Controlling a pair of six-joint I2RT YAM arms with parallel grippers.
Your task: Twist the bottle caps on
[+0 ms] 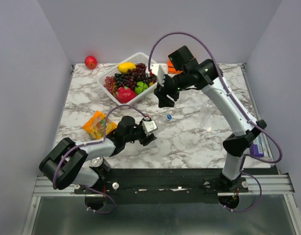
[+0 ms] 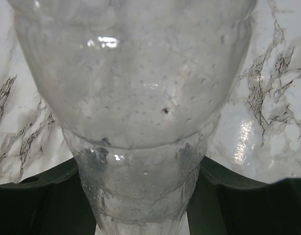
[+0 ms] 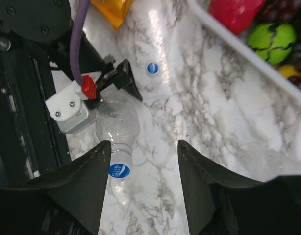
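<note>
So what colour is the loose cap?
The cap is blue with white, clearest from the right wrist.

- The overhead view is bright and even, lit from above (a diffuse sort of light). The marble table (image 1: pixel 199 142) carries only faint, soft shadows.
- Left wrist view: a clear bottle (image 2: pixel 136 98) sits so close that it looks soft and hazy. There is a small white glint near its top and a glare streak on the marble to the right.
- Right wrist view: a bright sheen runs down the marble at top centre. The blue cap (image 3: pixel 119 170) on the bottle is sharp, while the bottom corners are dark and blurred.
</note>
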